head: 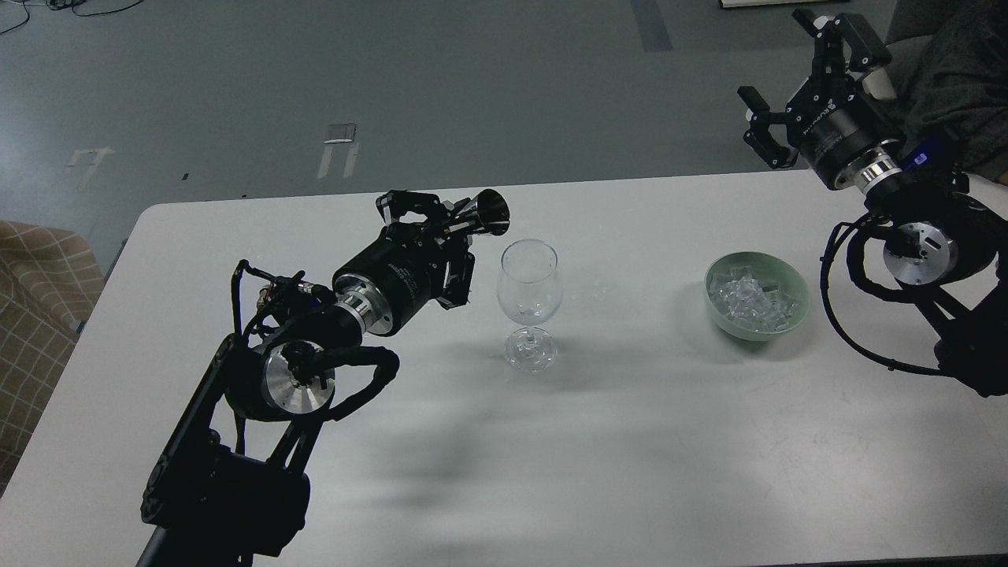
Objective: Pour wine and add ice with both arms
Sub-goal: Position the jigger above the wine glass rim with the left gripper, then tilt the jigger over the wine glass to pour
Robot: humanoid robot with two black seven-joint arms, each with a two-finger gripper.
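Note:
A clear stemmed wine glass (530, 303) stands upright mid-table and looks empty. My left gripper (455, 240) is shut on a small dark metal cup (484, 215). The cup lies tilted on its side, with its flared mouth just left of and slightly above the glass rim. A pale green bowl (794, 315) holds a heap of clear ice cubes (748, 298) to the right of the glass. My right gripper (787, 71) is open and empty, raised beyond the table's far right edge, well above and behind the bowl.
The white table (598, 457) ends at a far edge just behind the cup. A plaid chair (35, 299) stands off the left end. A dark cloth-covered shape (965, 79) sits behind my right arm.

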